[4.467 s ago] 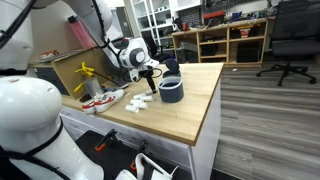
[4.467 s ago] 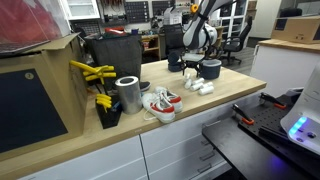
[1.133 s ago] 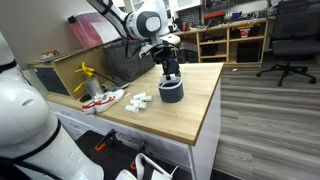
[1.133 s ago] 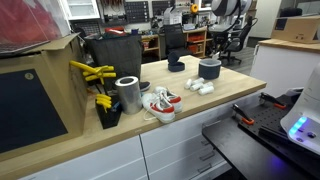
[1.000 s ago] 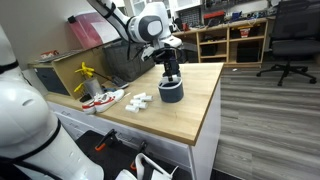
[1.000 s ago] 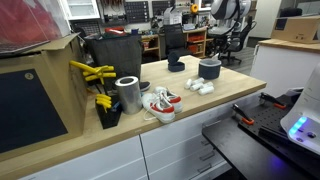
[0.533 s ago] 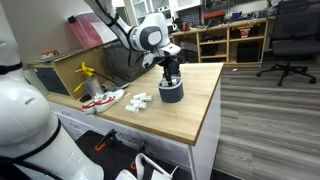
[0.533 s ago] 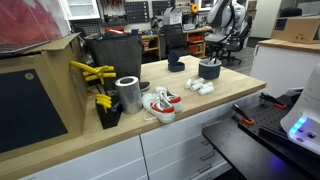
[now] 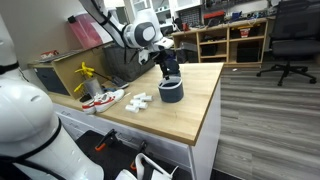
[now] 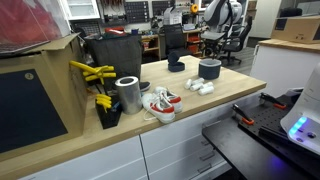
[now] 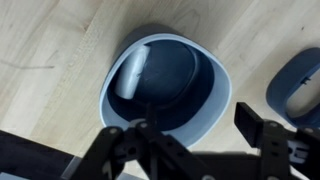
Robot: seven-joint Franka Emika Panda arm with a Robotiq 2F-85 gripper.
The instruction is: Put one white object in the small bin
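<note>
The small bin (image 11: 180,85) is left open at the top, its floor partly taken by a white object (image 11: 128,75) against the wall. Bare tabletop (image 9: 200,100) is found on one side of the bin; loose white pieces (image 10: 200,87), shoes (image 10: 160,102) and a metal can (image 10: 128,94) are ranged on the other

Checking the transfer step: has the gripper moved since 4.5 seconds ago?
Yes. In an exterior view the gripper has shifted from over the white objects to above the small bin.
</note>
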